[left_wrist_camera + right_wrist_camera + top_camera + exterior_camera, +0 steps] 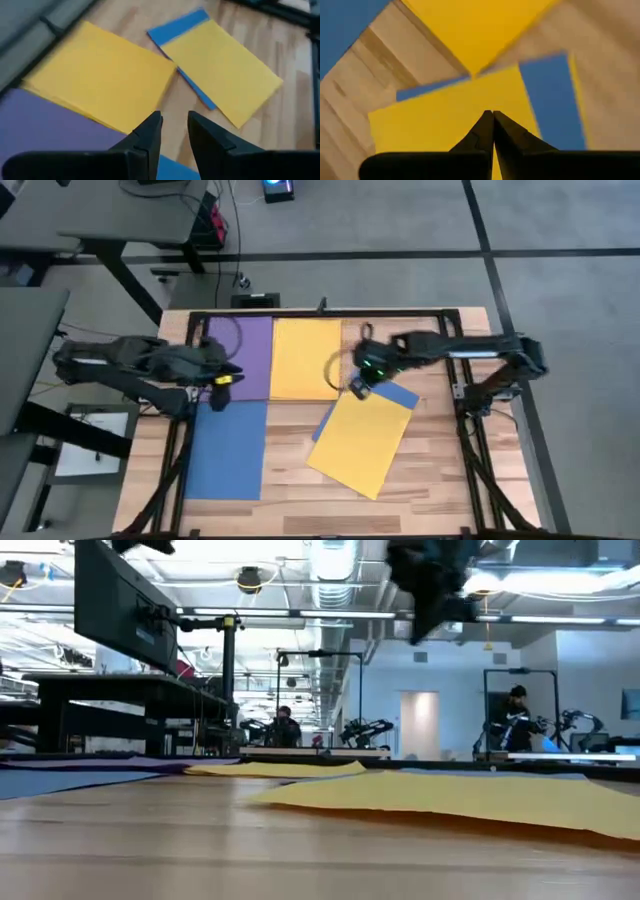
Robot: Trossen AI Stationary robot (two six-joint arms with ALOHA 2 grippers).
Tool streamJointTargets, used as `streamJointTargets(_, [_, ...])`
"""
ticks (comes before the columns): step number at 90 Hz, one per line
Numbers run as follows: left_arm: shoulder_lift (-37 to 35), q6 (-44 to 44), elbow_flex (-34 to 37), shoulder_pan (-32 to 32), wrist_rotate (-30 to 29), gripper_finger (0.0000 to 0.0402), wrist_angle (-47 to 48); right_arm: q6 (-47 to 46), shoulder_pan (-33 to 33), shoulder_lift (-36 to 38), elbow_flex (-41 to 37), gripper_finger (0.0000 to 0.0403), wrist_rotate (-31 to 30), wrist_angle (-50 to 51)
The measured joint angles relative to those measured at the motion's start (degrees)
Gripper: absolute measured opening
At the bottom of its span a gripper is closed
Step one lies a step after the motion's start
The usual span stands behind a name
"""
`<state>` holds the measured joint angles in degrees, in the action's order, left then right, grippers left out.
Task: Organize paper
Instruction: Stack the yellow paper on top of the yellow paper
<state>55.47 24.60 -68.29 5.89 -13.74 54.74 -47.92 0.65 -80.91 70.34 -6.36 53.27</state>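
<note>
Purple sheet (246, 357) and yellow sheet (305, 358) side by side at tabletop (440, 470) far edge. Blue sheet (229, 450) near left edge. Tilted yellow sheet (362, 442) mid-table, overlapping second blue sheet (403, 395). Right gripper (357, 387) over its far corner, jaws together. Left gripper (224, 379) above purple sheet's near edge, jaws slightly apart, empty.

Bright ceiling lights (330, 560) glare above me; my wrist pictures are blurred, and shadows stay soft.
</note>
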Motion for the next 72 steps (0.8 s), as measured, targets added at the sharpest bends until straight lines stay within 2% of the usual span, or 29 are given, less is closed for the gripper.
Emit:
streamJointTargets(12, [7.93,-2.25,0.0,-4.37,11.61,0.0081,-6.57,-9.9,-5.13,6.83,-9.04,0.0,0.21,0.26])
streamJointTargets(20, [14.09,-3.41,0.02,-6.01,16.37,0.0081,-10.99,-15.08,-6.73,9.09,-14.29,0.0008,0.36,0.23])
streamJointTargets(28, [20.46,-3.56,0.0,-6.91,20.04,0.0081,-15.86,-18.13,-6.42,10.05,-18.81,0.0035,0.36,-0.57])
streamJointTargets(52, [39.54,-0.54,0.02,-6.26,30.0,0.0081,-34.14,-17.06,-1.85,10.13,-31.04,0.0145,0.26,-13.1])
streamJointTargets(63, [47.83,2.3,0.05,-5.27,33.77,0.0081,-44.69,-14.74,0.9,10.13,-35.31,0.0176,0.27,-18.24])
streamJointTargets(72, [53.06,6.77,0.07,-4.57,34.55,0.0081,-54.14,-15.09,2.2,10.13,-38.26,0.0191,0.25,-18.98])
